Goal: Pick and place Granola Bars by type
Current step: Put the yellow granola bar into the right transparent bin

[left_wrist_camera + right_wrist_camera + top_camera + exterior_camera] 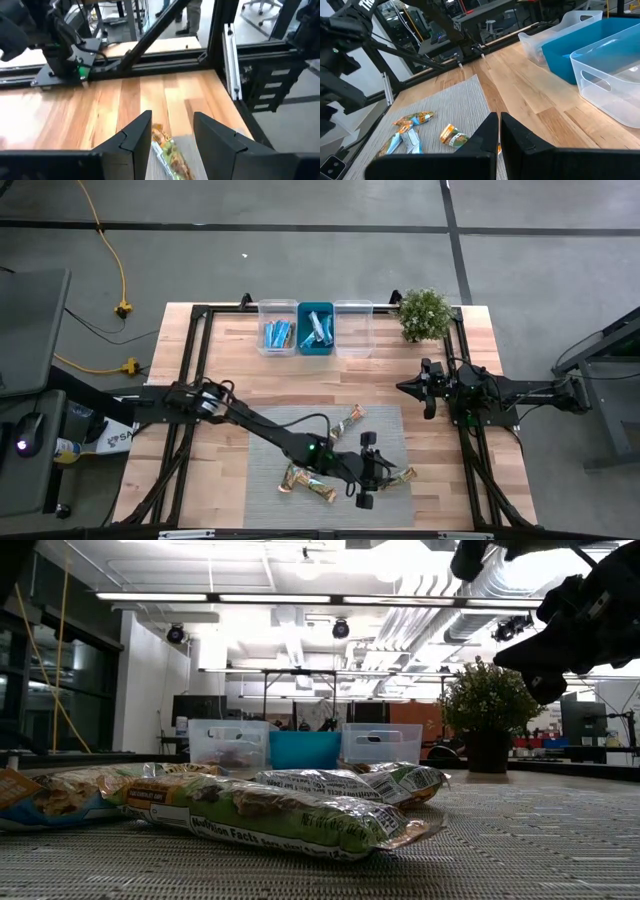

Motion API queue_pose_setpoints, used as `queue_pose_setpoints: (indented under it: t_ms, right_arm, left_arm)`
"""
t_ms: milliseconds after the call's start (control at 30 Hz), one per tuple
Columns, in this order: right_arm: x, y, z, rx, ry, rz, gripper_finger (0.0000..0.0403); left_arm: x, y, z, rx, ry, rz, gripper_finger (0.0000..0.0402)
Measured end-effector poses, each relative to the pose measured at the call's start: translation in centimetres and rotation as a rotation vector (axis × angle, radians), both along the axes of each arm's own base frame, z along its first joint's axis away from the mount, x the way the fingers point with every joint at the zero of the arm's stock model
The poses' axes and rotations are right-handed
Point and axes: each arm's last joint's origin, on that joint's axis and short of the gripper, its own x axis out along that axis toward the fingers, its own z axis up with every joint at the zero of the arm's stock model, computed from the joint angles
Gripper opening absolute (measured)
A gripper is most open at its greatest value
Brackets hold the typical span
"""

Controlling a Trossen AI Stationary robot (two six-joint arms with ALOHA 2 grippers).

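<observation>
You are positioning the left end effector (367,470), fingers parted and held well above the table, pointing toward a tan-green wrapped granola bar (169,152) on the grey mat (390,430), so next comes lining up and lowering to the bar before closing.

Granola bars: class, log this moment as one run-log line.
left gripper: part open, above and short of a granola bar on grey mat | right gripper: shut, waiting near plant | right clear bin: no bars seen
</observation>
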Motion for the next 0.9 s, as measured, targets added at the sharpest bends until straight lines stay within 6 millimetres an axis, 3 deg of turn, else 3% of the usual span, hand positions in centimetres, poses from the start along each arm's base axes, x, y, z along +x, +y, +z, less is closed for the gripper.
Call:
queue_pose_setpoints:
  t_ms: [267, 633, 900]
  right_arm:
    - [0.0, 0.0, 0.0, 0.0, 0.0, 0.0, 0.0]
    - [0.0, 0.0, 0.0, 0.0, 0.0, 0.0, 0.0]
    - [0.0, 0.0, 0.0, 0.0, 0.0, 0.0, 0.0]
  left_arm:
    - [0.7, -0.3, -3.0, -0.016, 0.062, -0.045, 0.0151]
    - [1.0, -0.6, -5.0, -0.036, 0.106, -0.075, 0.0284]
    - [1.1, -0.6, -6.7, -0.057, 0.153, -0.056, 0.0299]
